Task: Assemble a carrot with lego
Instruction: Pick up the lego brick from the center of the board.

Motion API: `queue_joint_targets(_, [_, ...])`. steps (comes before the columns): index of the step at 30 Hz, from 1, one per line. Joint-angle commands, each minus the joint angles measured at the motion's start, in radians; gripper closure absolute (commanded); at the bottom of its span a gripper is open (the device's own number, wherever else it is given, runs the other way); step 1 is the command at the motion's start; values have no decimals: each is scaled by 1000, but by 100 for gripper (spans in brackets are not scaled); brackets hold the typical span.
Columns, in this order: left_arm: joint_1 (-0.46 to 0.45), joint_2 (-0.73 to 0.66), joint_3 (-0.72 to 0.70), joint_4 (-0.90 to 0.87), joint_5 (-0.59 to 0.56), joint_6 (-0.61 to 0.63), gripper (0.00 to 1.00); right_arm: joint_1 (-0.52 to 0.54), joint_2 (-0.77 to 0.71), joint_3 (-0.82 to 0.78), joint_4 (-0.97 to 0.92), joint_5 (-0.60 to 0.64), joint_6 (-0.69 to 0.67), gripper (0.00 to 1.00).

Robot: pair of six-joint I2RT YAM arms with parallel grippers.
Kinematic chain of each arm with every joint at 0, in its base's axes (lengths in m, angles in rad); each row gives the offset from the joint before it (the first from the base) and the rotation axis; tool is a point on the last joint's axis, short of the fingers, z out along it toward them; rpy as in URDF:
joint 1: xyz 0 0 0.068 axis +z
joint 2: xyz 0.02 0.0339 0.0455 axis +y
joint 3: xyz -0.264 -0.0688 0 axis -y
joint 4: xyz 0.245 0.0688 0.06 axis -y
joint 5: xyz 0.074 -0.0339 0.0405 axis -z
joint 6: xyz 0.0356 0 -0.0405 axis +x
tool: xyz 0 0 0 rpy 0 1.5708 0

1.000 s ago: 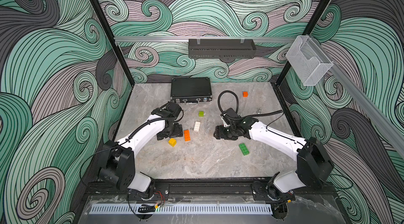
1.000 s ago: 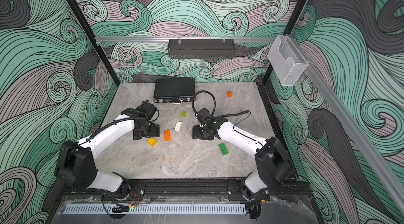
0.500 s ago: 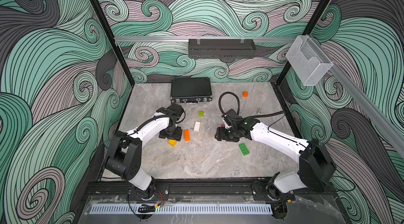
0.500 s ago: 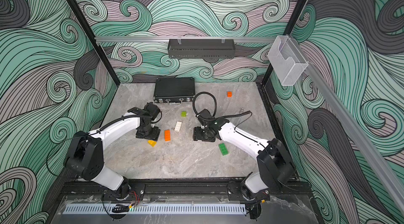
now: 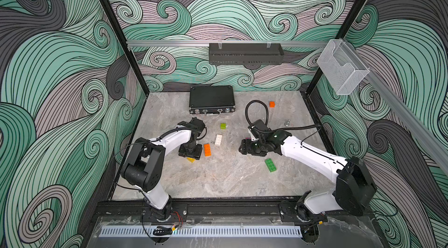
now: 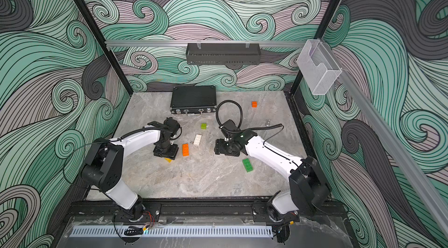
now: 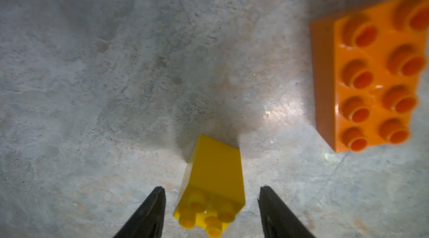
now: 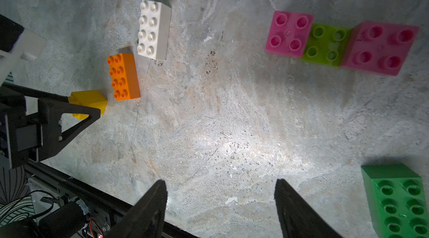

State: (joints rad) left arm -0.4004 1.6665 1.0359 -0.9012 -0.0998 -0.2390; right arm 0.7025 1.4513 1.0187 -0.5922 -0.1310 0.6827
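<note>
No carrot stood yet: the lego lay loose across the bench (image 5: 218, 181). The left end effector (image 7: 210, 190) hung low over the yellow brick (image 7: 217, 167), which stood upright, studs up. Its two fingers straddled the brick at a middling width. A sliver of bare bench showed on each side, so nothing was gripped. Just beside it lay the orange oblong brick (image 5: 207, 149), and past that the white oblong brick (image 5: 219, 140), both studs up.

The right end effector (image 8: 220, 183) was spread wide over bare bench, empty, near the dark green brick (image 5: 271, 165). Its wrist view showed two pink bricks (image 8: 289, 33) flanking a lime brick (image 8: 325, 45), touching in a row. Whether they were pressed together I could not tell. A lone lime brick (image 5: 223, 126) and a small orange cube (image 5: 272, 104) sat well apart from the rest.

To my eye, the step in hand was picking up the yellow brick, likely the carrot's tip. The next move called for closing squarely on its smooth flanks, then lifting it. Upright, its studs could mate with another brick.
</note>
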Motion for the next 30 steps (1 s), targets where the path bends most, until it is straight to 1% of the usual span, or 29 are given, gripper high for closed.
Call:
queue_joint_targets(1, [6, 18, 13, 2, -18, -9, 36, -5, -24, -13, -17, 5, 8, 26])
queue_joint_targets(9, [5, 27, 11, 4, -12, -36, 49, -15, -47, -32, -17, 9, 14, 26])
queue_joint_targets(12, [5, 23, 2, 1, -3, -54, 56, -22, -57, -41, -17, 7, 15, 26])
queue_joint_targets(15, [0, 19, -6, 2, 18, -84, 69, -28, -65, -48, -16, 8, 15, 26])
queue_joint_targets(17, [-14, 16, -4, 1, 54, -126, 84, -32, -72, -54, -17, 9, 17, 26])
queue_joint_targets(18, [-26, 15, 1, -1, 71, -148, 90, -32, -77, -56, -16, 11, 19, 26])
queue_joint_targets(19, [-43, 16, 11, -7, 88, -177, 98, -33, -82, -61, -17, 13, 18, 26])
queue_joint_targets(20, [-64, 17, 27, -17, 103, -213, 100, -34, -88, -65, -16, 16, 20, 26])
queue_joint_targets(24, [-187, 47, 126, -51, 140, -329, 100, -43, -111, -83, -17, 20, 26, 26])
queue_joint_targets(26, [-239, 87, 191, -57, 186, -382, 100, -49, -125, -96, -17, 21, 31, 26])
queue_joint_targets(30, [-315, 199, 333, -55, 231, -458, 100, -68, -167, -119, -23, 31, 41, 26])
